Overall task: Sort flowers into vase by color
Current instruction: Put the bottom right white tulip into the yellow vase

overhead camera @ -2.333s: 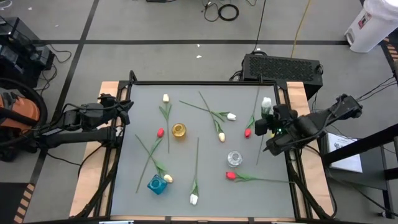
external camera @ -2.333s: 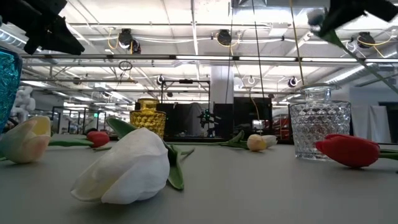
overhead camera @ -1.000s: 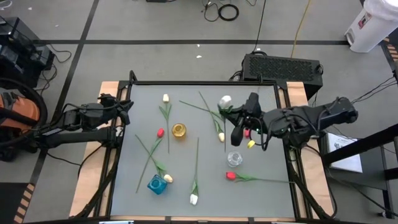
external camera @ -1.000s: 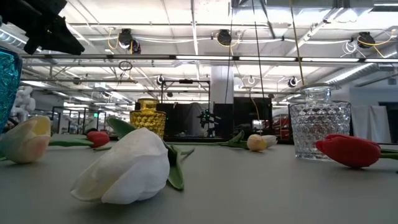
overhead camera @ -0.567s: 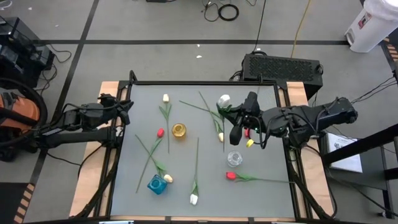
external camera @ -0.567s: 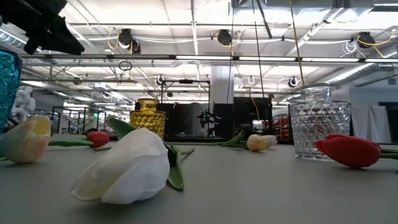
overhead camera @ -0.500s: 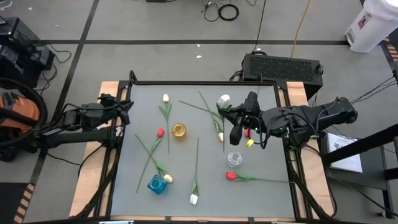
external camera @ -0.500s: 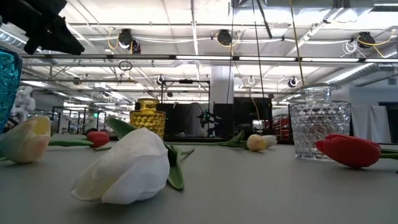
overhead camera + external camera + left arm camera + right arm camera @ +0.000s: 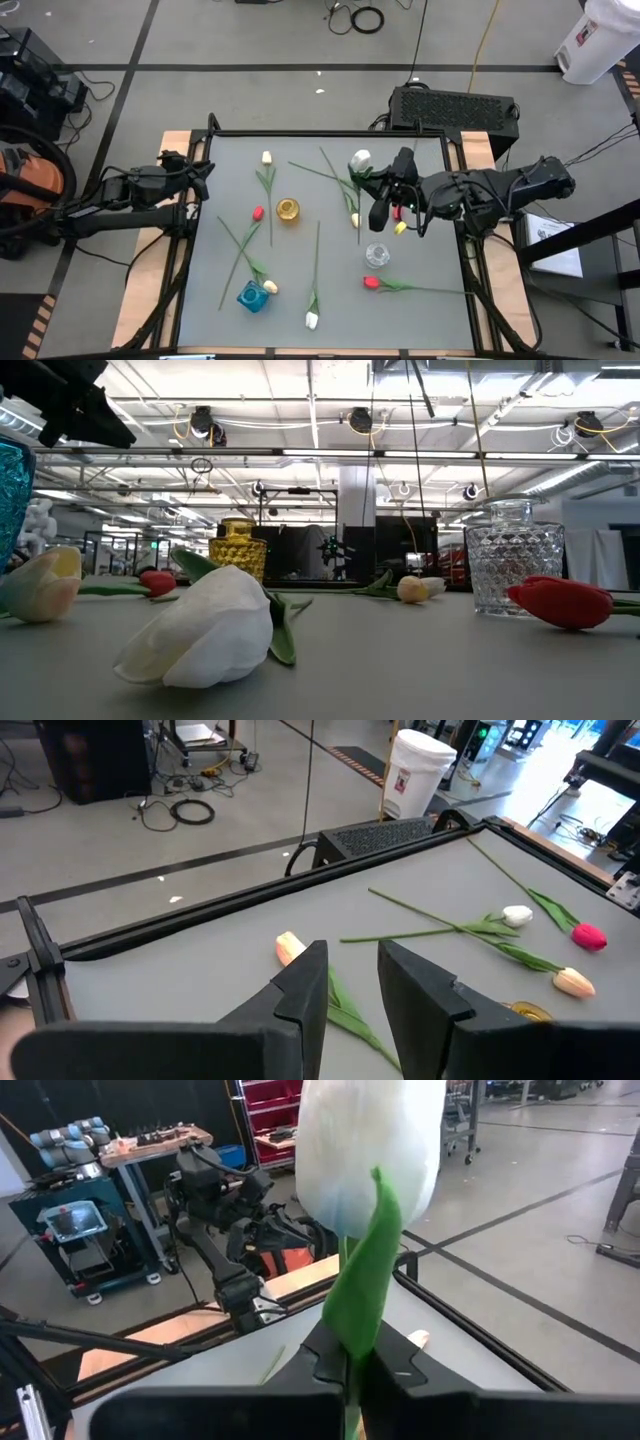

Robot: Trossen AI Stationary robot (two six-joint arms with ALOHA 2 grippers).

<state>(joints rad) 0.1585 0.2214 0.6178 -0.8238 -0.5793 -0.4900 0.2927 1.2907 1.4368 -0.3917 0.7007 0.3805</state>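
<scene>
Right end effector [image 9: 382, 200] pinches white tulip [image 9: 368, 1150] by stem away from clear vase [image 9: 377, 254]; thin stem may slip/miss neck.

In the right wrist view the white tulip [image 9: 368, 1150] is cut off at the top edge, and its stem goes down behind the dark fingers [image 9: 395, 1355], so the lower part is hidden. In the low view the blue vase [image 9: 12, 490] is cut by the left edge and only one side shows. The red tulip [image 9: 560, 603] there has its stem running out at the right edge. The left gripper [image 9: 352, 982] shows only in part, its base cut by the top edge.
</scene>
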